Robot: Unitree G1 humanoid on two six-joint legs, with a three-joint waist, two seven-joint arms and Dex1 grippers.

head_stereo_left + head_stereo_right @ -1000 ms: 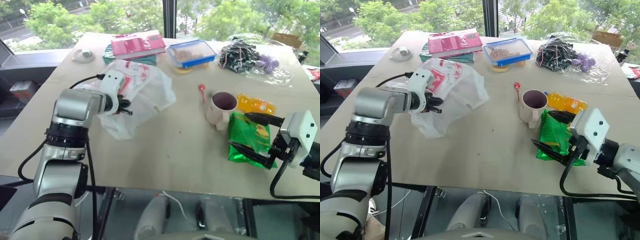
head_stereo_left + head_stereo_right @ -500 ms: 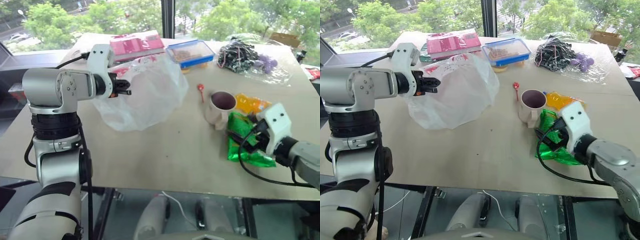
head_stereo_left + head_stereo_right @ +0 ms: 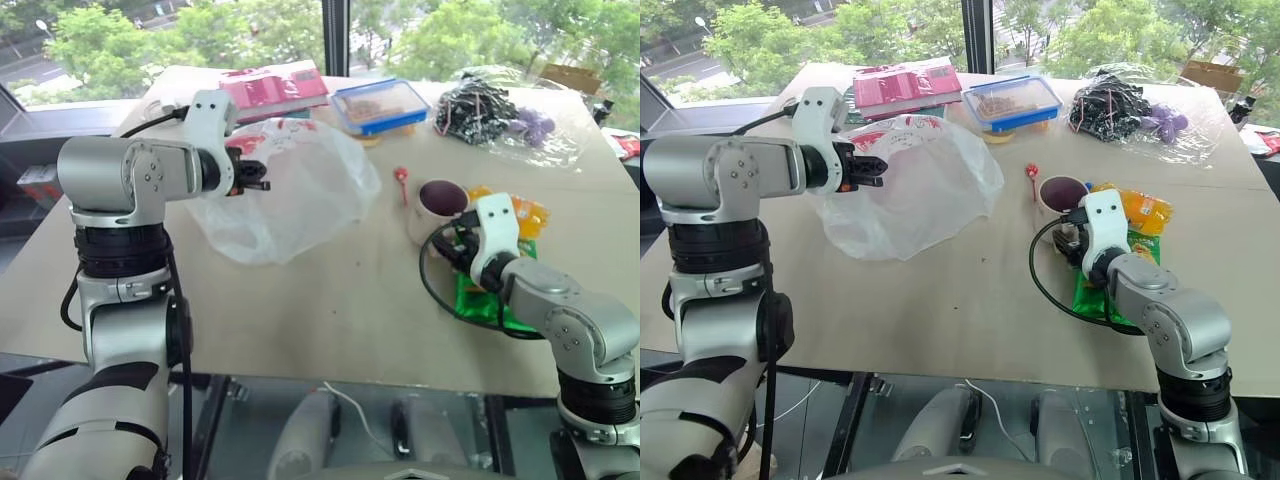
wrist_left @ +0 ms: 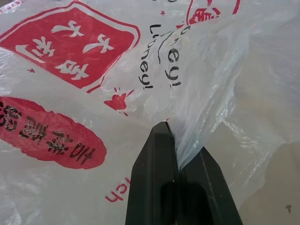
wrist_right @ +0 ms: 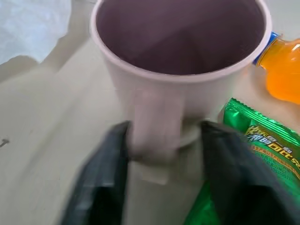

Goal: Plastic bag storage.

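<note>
Left tool pinched shut on thin fold of plastic bag, held up w/ rest slumped on desk; right tool half-open astride mug handle, not yet clamped; film could tear/slip, mug could tip if nudged off-centre.

A wide beige bench stands before a window. On it lie a translucent white plastic bag with red print, a pale pink mug, a shiny green snack packet, an orange drink bottle, a blue-rimmed clear food box, pink packets and a clear bag of dark cords.
</note>
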